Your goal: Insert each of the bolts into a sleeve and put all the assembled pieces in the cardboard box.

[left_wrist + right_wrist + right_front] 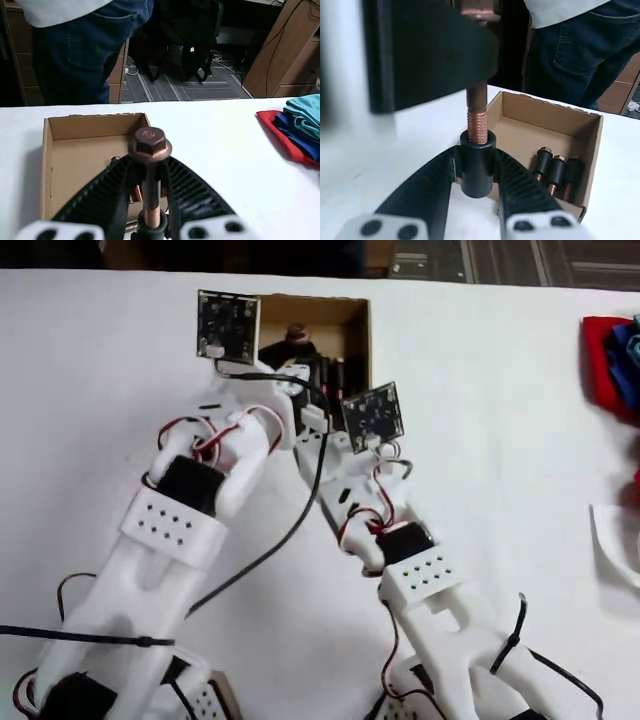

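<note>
I am watching the left gripper (149,172) clenching the copper bolt (149,145) by its shank, head up, while the right gripper (476,172) is grasping the black sleeve (476,152) below it. The bolt's threaded tip is sitting in the sleeve's mouth, just beside the cardboard box (592,142). Three assembled pieces (556,172) are lying inside the box.

Office-like room: white table (220,150), wooden furniture (287,50), floor cables (227,64), backpack (187,45).

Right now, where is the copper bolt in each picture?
High view: bolt head seen against the cardboard box, between the arms.
Left wrist view: upright in the left gripper.
Right wrist view: threaded end entering the sleeve held by the right gripper.
Shared landmark: the cardboard box.
</note>
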Robot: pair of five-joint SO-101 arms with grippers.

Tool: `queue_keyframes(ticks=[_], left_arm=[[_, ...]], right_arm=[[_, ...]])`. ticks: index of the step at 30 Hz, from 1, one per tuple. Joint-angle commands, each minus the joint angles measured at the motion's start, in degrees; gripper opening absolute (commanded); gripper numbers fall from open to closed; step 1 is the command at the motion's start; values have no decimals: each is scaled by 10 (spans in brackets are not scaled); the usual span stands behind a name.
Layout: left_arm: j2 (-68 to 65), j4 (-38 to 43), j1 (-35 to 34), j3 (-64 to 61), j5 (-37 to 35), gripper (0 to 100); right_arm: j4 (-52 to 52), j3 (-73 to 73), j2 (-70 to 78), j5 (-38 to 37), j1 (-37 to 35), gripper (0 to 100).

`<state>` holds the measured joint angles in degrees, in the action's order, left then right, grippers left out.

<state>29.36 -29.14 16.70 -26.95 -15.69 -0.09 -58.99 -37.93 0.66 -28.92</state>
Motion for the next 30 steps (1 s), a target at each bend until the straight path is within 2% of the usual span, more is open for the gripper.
queue_keyframes(ticks=[1,4,11,22,25,30], left_arm=[[-1,11,-1,10,-2,26],[-1,5,-3,10,-2,26],[0,-84,-1,43,-4,26],[0,-119,-3,72,-5,29],[0,-158,-3,96,-7,76],[-1,-236,-3,134,-55,149]], right_arm=[[0,5,-33,5,-3,20],[0,5,-33,5,-3,20],[0,7,-33,4,-2,20],[0,7,-33,4,-2,20],[0,7,-33,4,-2,20],[0,7,-33,4,-2,20]])
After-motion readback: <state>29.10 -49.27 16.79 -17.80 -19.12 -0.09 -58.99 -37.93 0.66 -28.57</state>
